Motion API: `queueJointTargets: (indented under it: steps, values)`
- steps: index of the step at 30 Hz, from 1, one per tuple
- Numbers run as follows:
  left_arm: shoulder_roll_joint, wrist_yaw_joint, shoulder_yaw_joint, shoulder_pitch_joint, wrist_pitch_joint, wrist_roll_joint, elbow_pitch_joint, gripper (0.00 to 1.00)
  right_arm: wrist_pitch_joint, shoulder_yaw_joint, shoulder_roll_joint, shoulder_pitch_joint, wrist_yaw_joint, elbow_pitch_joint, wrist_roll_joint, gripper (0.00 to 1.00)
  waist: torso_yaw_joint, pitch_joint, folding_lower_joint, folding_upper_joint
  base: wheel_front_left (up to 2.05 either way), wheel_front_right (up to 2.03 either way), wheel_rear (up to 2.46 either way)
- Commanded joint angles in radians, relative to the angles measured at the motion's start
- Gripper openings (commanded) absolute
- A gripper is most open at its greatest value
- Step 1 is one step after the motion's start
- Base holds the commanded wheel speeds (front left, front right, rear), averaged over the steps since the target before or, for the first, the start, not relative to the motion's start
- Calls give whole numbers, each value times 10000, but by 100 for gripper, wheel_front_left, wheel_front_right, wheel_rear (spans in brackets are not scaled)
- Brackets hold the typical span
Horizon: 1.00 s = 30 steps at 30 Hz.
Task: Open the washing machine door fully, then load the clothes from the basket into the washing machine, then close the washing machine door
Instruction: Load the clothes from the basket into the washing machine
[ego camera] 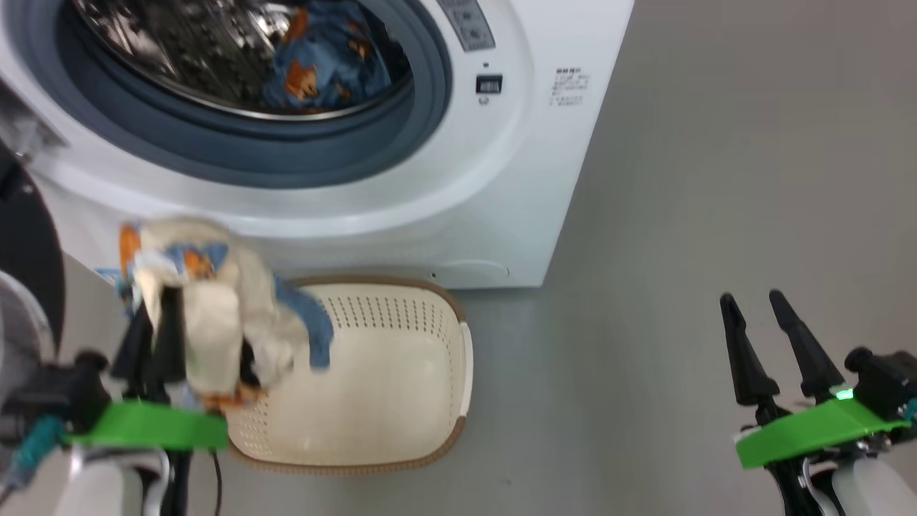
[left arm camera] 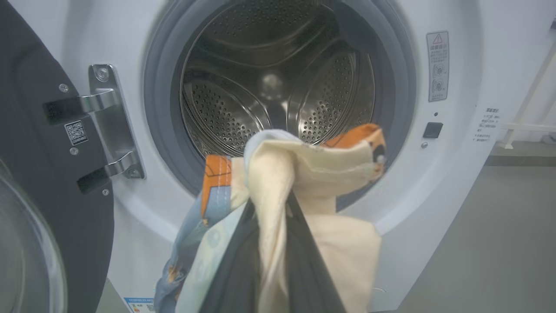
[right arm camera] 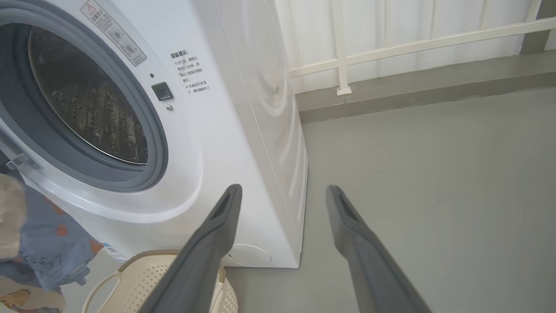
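Beside basket (ego camera: 401, 387), left gripper (ego camera: 161, 312) gripping clothes (ego camera: 215, 322) (blurred)

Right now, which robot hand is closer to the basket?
The left. The left gripper, shut on the clothes, is by the left edge of the basket; the right gripper is well off to its right, over the floor.

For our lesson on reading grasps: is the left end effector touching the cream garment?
Touching. The left wrist view shows the cream garment pinched between the dark fingers of the left end effector, with cloth draping over both.
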Motion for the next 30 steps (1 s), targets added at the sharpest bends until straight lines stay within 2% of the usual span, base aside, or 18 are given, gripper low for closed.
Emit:
queueJointTargets:
  steps: [1,7,15,23,30]
  values:
    - [299,-47,318,-637,-135,46,-114,0,-82,170,-105,-326,52,-268,71,100,-228,718,-1,-1,0,0,0]
    - [543,-48,355,-2585,-135,-68,577,0,-82,242,99,-954,52,-295,55,100,-523,1581,-1,-1,0,0,0]
    - [900,-49,321,-5425,-135,221,2281,0,-82,385,306,-1569,52,-318,65,100,-918,2338,-1,-1,0,0,0]
    - [1211,-49,20,-7794,-135,752,4630,0,-82,558,513,-1936,52,-353,85,100,-1388,2939,-1,-1,0,0,0]
    - [1453,-49,-288,-9521,-133,624,7025,0,-82,645,724,-2087,52,-411,109,100,-1748,3378,-1,-1,0,0,0]
